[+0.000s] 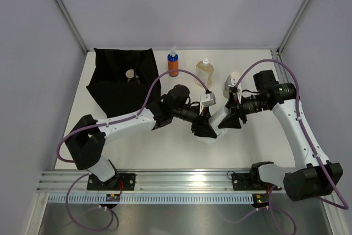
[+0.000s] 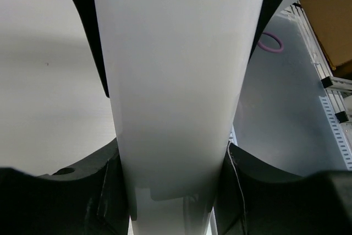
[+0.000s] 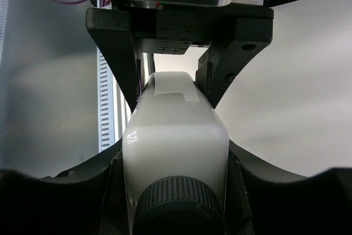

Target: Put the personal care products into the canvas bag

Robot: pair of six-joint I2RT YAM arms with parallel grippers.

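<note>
A pale whitish bottle (image 1: pixel 219 118) with a dark ribbed cap (image 3: pixel 179 205) hangs above the table centre, held at both ends. My left gripper (image 1: pixel 204 129) is shut on its body (image 2: pixel 176 81), fingers pressed to both sides. My right gripper (image 1: pixel 231 117) is shut on its cap end (image 3: pixel 176 141). The black canvas bag (image 1: pixel 110 89) lies open at the far left with a small pale bottle (image 1: pixel 131 74) inside. An orange spray bottle (image 1: pixel 173 64) and a clear amber bottle (image 1: pixel 204 72) stand at the back. Another pale bottle (image 1: pixel 233 81) stands partly hidden behind my right arm.
White walls with metal posts close the table at the back and sides. An aluminium rail (image 1: pixel 187 179) runs along the near edge by both arm bases. Purple cables loop above both arms. A cardboard box (image 2: pixel 333 20) shows past the table edge.
</note>
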